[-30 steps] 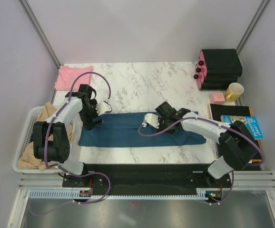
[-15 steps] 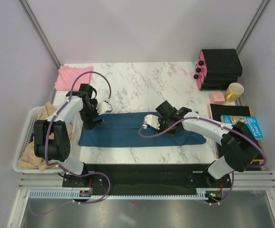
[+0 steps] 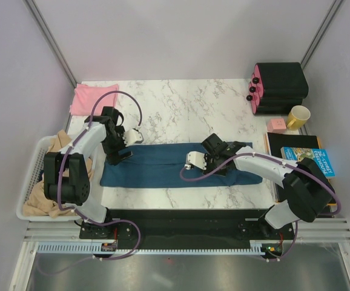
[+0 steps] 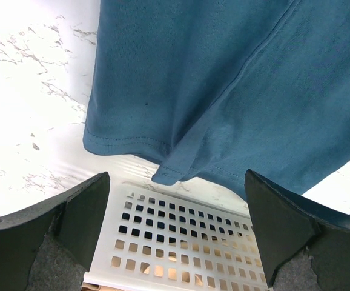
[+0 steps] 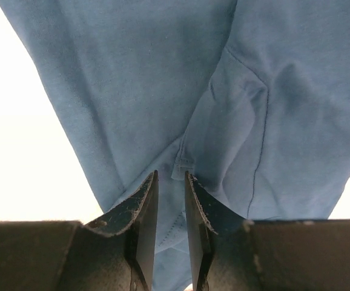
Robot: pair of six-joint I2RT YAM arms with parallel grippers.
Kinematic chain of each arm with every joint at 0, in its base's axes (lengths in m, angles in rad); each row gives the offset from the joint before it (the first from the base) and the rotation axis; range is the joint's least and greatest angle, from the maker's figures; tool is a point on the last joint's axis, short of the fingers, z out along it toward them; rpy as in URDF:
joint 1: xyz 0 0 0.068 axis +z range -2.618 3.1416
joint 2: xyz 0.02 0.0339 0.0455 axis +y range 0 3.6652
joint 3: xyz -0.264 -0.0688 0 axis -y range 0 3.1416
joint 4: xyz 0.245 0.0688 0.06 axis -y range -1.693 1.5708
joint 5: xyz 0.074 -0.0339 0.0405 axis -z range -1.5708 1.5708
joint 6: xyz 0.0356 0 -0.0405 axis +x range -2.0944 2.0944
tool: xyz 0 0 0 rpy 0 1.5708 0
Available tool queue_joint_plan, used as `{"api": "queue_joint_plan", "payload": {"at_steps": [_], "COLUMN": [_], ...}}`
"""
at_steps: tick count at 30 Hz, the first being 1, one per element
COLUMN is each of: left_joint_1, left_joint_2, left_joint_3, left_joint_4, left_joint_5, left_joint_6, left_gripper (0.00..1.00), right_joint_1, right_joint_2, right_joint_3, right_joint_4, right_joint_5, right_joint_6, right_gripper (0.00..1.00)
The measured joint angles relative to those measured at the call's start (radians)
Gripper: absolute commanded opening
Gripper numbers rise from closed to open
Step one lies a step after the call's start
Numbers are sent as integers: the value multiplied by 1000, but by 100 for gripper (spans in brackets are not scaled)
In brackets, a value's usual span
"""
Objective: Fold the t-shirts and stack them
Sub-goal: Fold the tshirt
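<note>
The dark teal-blue t-shirt (image 3: 157,165) lies folded into a long strip across the marble table. The pale pink t-shirt (image 3: 90,98) lies folded at the far left corner. My left gripper (image 3: 117,156) hangs over the teal shirt's left end. In the left wrist view it (image 4: 178,230) is wide open and empty, with the shirt's hem (image 4: 181,151) just beyond it. My right gripper (image 3: 218,163) is down on the shirt's right part. In the right wrist view its jaws (image 5: 170,174) stand a narrow gap apart, with teal fabric and a sleeve hem (image 5: 184,167) between the tips.
A white perforated basket (image 3: 33,182) with beige cloth (image 3: 57,145) sits at the left edge; it also shows in the left wrist view (image 4: 163,248). At the right are a black case (image 3: 281,85), a yellow mug (image 3: 298,116), a pink block (image 3: 276,125) and a blue book (image 3: 311,160).
My right gripper has moved a little toward the near right, still low over the teal shirt. The left arm and the shirt have hardly moved.
</note>
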Motion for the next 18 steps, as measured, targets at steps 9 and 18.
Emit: {"api": "queue_joint_plan", "payload": {"at_steps": [9, 18], "left_joint_1": [-3, -5], "left_joint_2": [3, 3], "left_joint_3": [11, 13], "left_joint_4": [-2, -2], "left_joint_5": [0, 0], "left_joint_6": [0, 0], "left_gripper": [100, 99], "right_joint_1": [-1, -26], "right_joint_2": [24, 80], "right_joint_3": [-18, -27], "right_joint_4": [46, 97], "right_joint_5": [2, -3], "right_joint_6": [0, 1], "right_gripper": [34, 33]}}
